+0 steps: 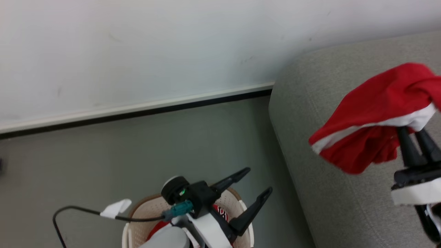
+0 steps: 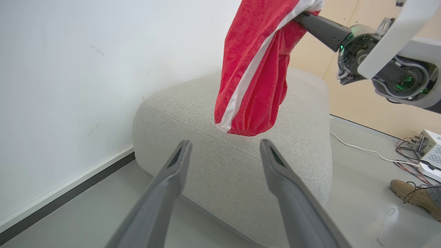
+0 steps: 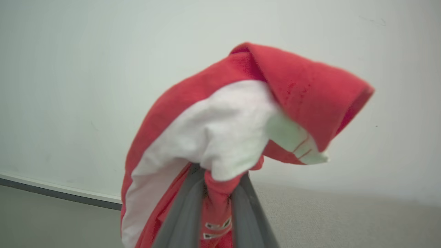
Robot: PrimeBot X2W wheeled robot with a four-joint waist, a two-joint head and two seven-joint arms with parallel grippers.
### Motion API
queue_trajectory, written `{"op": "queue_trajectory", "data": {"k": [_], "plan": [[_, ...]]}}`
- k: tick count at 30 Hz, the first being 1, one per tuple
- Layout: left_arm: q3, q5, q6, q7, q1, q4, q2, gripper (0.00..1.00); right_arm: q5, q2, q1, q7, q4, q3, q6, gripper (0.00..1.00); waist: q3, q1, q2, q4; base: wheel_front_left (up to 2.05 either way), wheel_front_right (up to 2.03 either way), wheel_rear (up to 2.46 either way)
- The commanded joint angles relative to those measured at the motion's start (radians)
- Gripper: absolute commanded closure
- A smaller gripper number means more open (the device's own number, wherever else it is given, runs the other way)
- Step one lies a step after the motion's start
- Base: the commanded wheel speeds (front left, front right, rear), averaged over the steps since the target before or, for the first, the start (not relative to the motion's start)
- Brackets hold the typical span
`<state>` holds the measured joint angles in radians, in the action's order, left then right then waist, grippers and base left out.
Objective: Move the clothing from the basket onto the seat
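Observation:
My right gripper (image 1: 413, 137) is shut on a piece of the clothing (image 1: 372, 110), a bright red garment with a white stripe, and holds it in the air above the grey seat (image 1: 327, 86). The right wrist view shows the bunched garment (image 3: 241, 86) pinched between the dark fingers (image 3: 186, 213). At the bottom of the head view my left gripper (image 1: 260, 179) hangs open and empty over the cream basket (image 1: 144, 213), where more red clothing (image 1: 220, 212) lies. From the left wrist, the garment (image 2: 255, 69) dangles just above the seat (image 2: 193, 113), beyond my open left gripper (image 2: 225, 144).
A white wall (image 1: 137, 51) with a dark baseboard runs behind the seat and the grey floor (image 1: 103, 165). A black cable (image 1: 79, 210) with a white tag lies left of the basket. On the floor right of the seat are wires, a white device (image 2: 430, 148) and a shoe (image 2: 413, 198).

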<state>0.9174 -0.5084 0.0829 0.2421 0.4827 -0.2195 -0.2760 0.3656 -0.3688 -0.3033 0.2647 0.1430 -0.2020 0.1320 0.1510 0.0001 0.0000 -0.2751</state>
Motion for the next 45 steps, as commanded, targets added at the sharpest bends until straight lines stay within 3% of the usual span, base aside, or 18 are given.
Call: {"op": "queue_trajectory", "data": {"k": [1, 7, 11, 17, 23, 27, 34, 35, 36, 37, 38, 45], "plan": [[-0.006, 0.018, 0.004, -0.004, 0.036, 0.006, -0.011, 0.00, -0.018, 0.013, -0.043, -0.001, 0.016, 0.041, -0.003, 1.00, 0.098, -0.0001, 0.0000, 0.055, 0.00, 0.00, 0.00], [-0.034, 0.045, 0.009, -0.007, 0.163, 0.017, -0.014, 0.00, -0.112, 0.024, -0.249, -0.001, 0.118, 0.238, -0.003, 1.00, 0.258, -0.0001, 0.0000, 0.133, 0.00, 0.00, 0.00], [-0.064, 0.056, -0.002, 0.002, 0.219, 0.020, -0.008, 0.00, -0.171, -0.022, -0.435, -0.001, 0.225, 0.344, -0.003, 1.00, 0.356, -0.0001, 0.0000, 0.179, 0.00, 0.00, 0.00], [-0.093, 0.068, -0.010, 0.015, 0.240, 0.027, -0.008, 0.00, -0.212, -0.147, -0.713, -0.042, 0.372, 0.504, -0.003, 1.00, 0.461, -0.0001, 0.0000, 0.242, 0.00, 0.00, 0.00], [-0.123, 0.077, -0.022, 0.023, 0.226, 0.034, -0.006, 0.00, -0.264, -0.206, -0.864, -0.083, 0.504, 0.634, -0.003, 1.00, 0.536, -0.0001, 0.0000, 0.285, 0.00, 0.00, 0.00], [-0.139, 0.084, -0.034, 0.023, 0.214, 0.041, 0.002, 0.00, -0.333, -0.176, -0.855, -0.095, 0.594, 0.738, -0.003, 1.00, 0.561, -0.0001, 0.0000, 0.302, 0.00, 0.00, 0.00], [-0.191, 0.091, -0.045, 0.023, 0.159, 0.050, 0.007, 0.00, -0.506, -0.064, -0.788, -0.124, 0.711, 0.935, -0.003, 1.00, 0.550, -0.0001, 0.0000, 0.297, 0.00, 0.00, 0.00], [-0.199, 0.095, -0.047, 0.022, 0.149, 0.048, 0.002, 0.00, -0.524, -0.035, -0.781, -0.130, 0.710, 0.949, -0.003, 0.88, 0.542, -0.0001, 0.0000, 0.292, 0.00, 0.00, 0.00], [-0.209, 0.097, -0.048, 0.022, 0.137, 0.047, -0.001, 0.00, -0.545, -0.010, -0.778, -0.125, 0.699, 0.966, -0.003, 0.63, 0.535, -0.0001, 0.0000, 0.287, 0.00, 0.00, 0.00], [-0.218, 0.096, -0.049, 0.022, 0.128, 0.046, -0.003, 0.00, -0.564, 0.008, -0.779, -0.124, 0.685, 0.978, -0.003, 0.24, 0.527, -0.0001, 0.0000, 0.282, 0.00, 0.00, 0.00], [-0.223, 0.096, -0.049, 0.022, 0.119, 0.047, -0.004, 0.00, -0.580, 0.021, -0.780, -0.131, 0.673, 0.992, -0.003, 0.00, 0.518, -0.0001, 0.0000, 0.276, 0.00, 0.00, 0.00], [-0.269, 0.091, -0.043, 0.022, 0.055, 0.037, 0.004, 0.00, -0.664, 0.090, -0.708, -0.156, 0.625, 0.966, -0.003, 0.00, 0.424, -0.0001, 0.0000, 0.237, 0.00, 0.00, 0.00]]}}
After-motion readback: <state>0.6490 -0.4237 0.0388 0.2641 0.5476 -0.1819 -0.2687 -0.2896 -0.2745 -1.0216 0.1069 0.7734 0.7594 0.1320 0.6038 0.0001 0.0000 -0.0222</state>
